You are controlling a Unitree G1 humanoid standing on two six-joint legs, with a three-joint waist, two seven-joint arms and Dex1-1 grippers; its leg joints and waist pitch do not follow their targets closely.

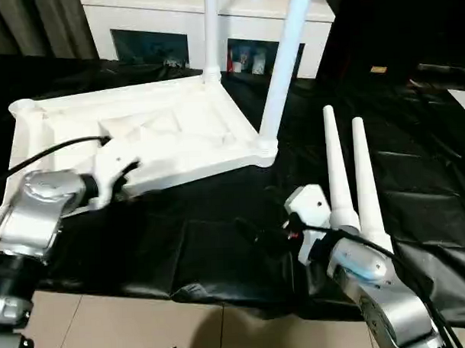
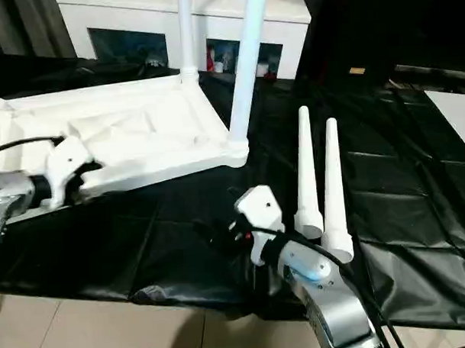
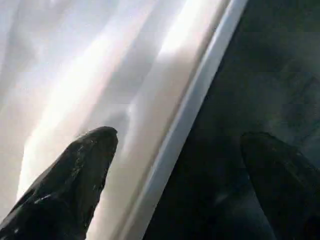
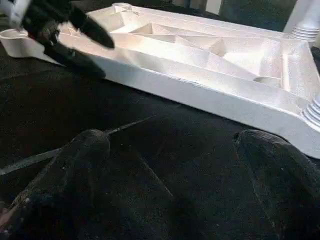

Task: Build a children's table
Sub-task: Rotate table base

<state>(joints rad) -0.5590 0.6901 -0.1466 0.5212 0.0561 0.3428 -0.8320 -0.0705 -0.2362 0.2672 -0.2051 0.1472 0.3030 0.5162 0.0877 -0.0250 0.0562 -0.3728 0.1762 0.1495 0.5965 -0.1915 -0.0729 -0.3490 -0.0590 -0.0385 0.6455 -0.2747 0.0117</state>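
Observation:
The children's table top (image 1: pixel 170 138) lies upside down on a black sheet, ribbed underside up. Two white legs stand in its sockets: one at the far right corner (image 1: pixel 211 37), one at the near right corner (image 1: pixel 283 58). Two loose legs (image 1: pixel 335 170) (image 1: pixel 366 177) lie side by side on the sheet to the right. My left gripper (image 1: pixel 129 177) is open at the top's near edge; in the left wrist view one finger (image 3: pixel 75 185) is over the white rim (image 3: pixel 190 120) and the other over the sheet. My right gripper (image 2: pixel 219 235) hangs open and holds nothing, low over the sheet beside the loose legs' wide ends.
The black sheet (image 1: pixel 181 237) covers the work surface and ends near me at a tiled floor (image 1: pixel 108 323). A white cabinet with glass doors (image 1: pixel 174 23) stands behind the table top. In the right wrist view my left gripper (image 4: pixel 75 40) shows at the table top's edge.

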